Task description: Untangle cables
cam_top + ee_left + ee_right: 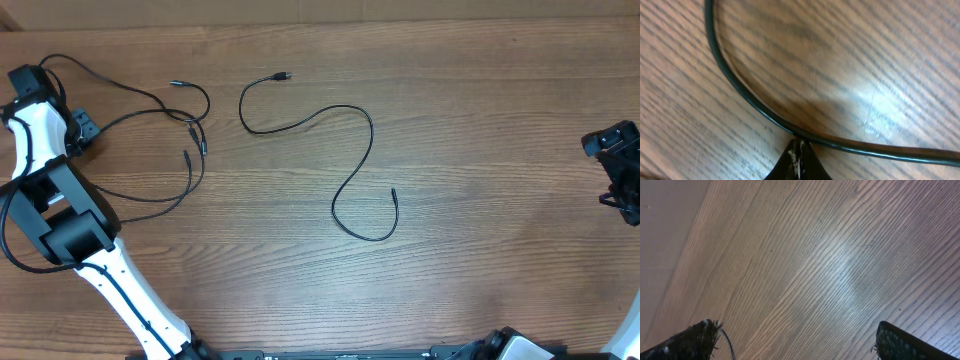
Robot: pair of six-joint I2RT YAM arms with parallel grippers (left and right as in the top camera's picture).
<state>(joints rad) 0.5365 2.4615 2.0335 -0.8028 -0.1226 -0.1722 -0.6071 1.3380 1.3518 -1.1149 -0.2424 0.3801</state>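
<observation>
One black cable (352, 165) lies loose mid-table, snaking from a plug at the back to a tip near the centre. Other thin cables (190, 125) cross and overlap at the back left, with small plug tips among them. My left gripper (86, 130) sits at the left end of that tangle. In the left wrist view its gripper (799, 150) is shut, and a cable (740, 87) runs across just past the tips, not between them. My right gripper (620, 175) hovers at the far right edge, away from all cables. It stands open (802, 345) over bare wood.
The wooden table (480, 120) is the work surface. My left arm (70, 230) stretches from the front left up along the left edge, with its own thicker black wires looping beside it.
</observation>
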